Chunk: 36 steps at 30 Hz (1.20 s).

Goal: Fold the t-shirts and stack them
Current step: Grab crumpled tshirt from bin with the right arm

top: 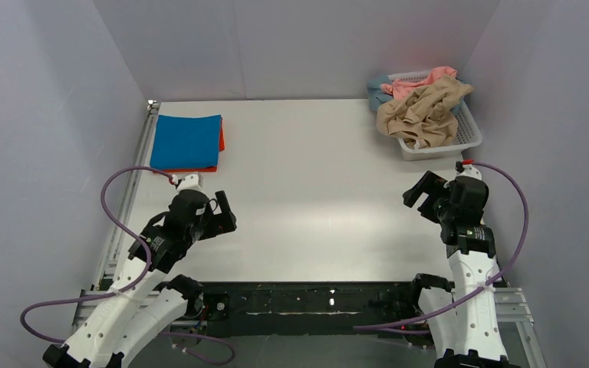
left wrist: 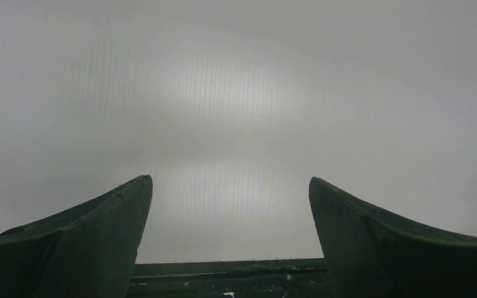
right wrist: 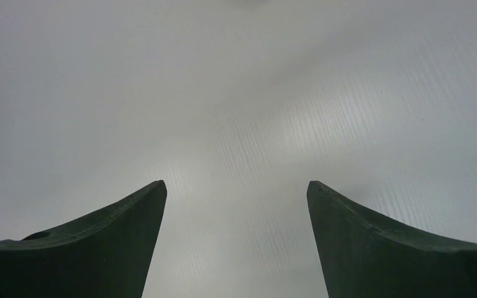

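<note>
A folded bright blue t-shirt (top: 188,141) lies on a folded orange-red t-shirt (top: 222,138) at the far left of the table. A tan-beige t-shirt (top: 422,113), a salmon-pink t-shirt (top: 418,81) and a dusty teal-blue t-shirt (top: 376,93) lie crumpled in the white basket (top: 468,136) at the far right. My left gripper (top: 226,214) is open and empty over the bare table near the front left; its wrist view (left wrist: 230,186) shows only table. My right gripper (top: 423,195) is open and empty just in front of the basket; its wrist view (right wrist: 236,186) shows only table.
White walls close the table on the left, back and right. A metal rail (top: 132,184) runs along the left edge. A black strip (top: 307,299) runs between the arm bases at the near edge.
</note>
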Motion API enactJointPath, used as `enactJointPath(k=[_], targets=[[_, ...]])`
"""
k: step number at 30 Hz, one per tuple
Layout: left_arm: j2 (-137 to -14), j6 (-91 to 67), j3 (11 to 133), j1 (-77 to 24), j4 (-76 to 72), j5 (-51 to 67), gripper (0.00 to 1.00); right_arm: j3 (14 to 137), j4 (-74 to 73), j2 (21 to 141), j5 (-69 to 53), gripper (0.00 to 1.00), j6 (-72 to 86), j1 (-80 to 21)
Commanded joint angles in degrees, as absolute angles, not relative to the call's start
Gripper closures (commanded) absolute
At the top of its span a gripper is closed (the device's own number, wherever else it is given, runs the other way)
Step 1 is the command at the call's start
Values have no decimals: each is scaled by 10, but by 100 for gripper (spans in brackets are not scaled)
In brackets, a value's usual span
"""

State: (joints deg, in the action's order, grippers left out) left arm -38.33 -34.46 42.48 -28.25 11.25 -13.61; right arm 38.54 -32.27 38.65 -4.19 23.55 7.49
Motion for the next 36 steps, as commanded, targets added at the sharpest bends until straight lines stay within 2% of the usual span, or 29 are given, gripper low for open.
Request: enactJointPath(k=[1, 12, 17, 21, 24, 31, 33, 35, 36], targets=[[-363, -341, 410, -282, 133, -165, 2, 415, -296, 394, -48, 8, 227, 75], [-386, -338, 419, -282, 135, -162, 2, 443, -267, 442, -51, 7, 236, 75], [-394, -337, 413, -282, 124, -162, 2, 499, -214, 542, -44, 4, 250, 75], [-401, -334, 414, -282, 131, -173, 2, 621, -209, 693, -5, 4, 258, 76], [-407, -334, 413, -282, 129, -173, 2, 763, -227, 846, 41, 6, 251, 76], [-420, -330, 418, -282, 132, -178, 2, 1088, -317, 1144, 64, 12, 228, 76], [-424, -329, 417, -282, 130, -179, 2, 1164, -347, 1207, 48, 17, 229, 75], [-428, -327, 419, -282, 130, -182, 2, 1217, -357, 1250, 22, 30, 228, 75], [-430, -327, 421, -282, 130, -183, 2, 1238, -364, 1261, 11, 54, 228, 75]])
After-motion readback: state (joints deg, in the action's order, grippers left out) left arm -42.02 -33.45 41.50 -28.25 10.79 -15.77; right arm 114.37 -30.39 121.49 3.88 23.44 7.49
